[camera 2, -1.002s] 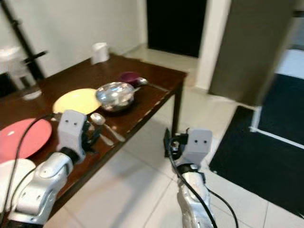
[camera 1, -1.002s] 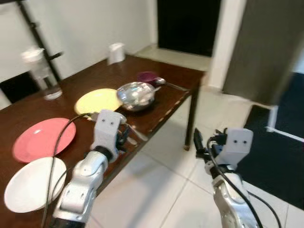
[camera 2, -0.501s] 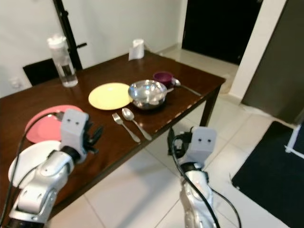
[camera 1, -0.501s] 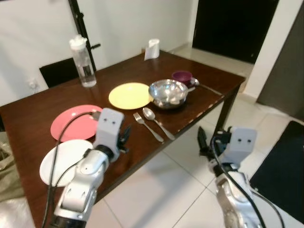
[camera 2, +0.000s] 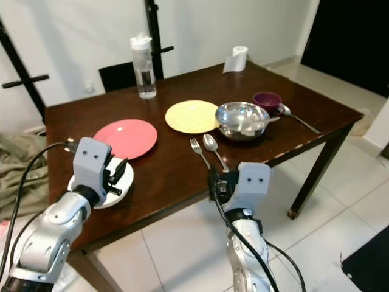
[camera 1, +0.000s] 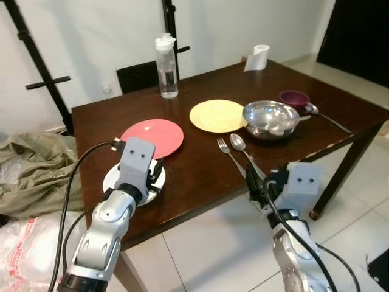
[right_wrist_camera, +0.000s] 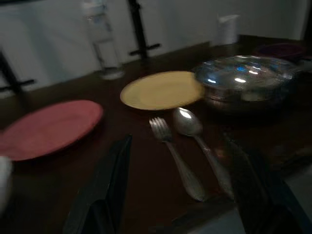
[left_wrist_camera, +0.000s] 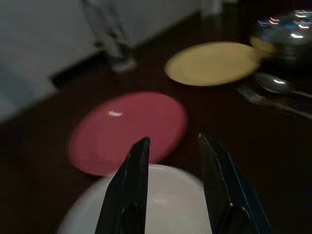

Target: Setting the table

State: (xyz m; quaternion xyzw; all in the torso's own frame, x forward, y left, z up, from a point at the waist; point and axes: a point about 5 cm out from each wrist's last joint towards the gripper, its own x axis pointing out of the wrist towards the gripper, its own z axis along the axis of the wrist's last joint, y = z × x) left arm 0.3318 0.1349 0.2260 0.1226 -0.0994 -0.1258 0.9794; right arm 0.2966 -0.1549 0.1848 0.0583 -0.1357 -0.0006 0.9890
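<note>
brown table (camera 1: 200, 176) now fills the head view, since the camera has swung round to face it; left gripper (left_wrist_camera: 173, 161) hangs open, empty, over white plate (camera 1: 109, 180), right gripper (right_wrist_camera: 178, 190) wide open, empty, near fork (camera 1: 229, 156); a pick seems next

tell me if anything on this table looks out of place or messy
Nothing spilled or damaged. The round white plate sits clear of the dark wooden table's near edge, and the fork and spoon lie together between plates, beside no setting.
</note>
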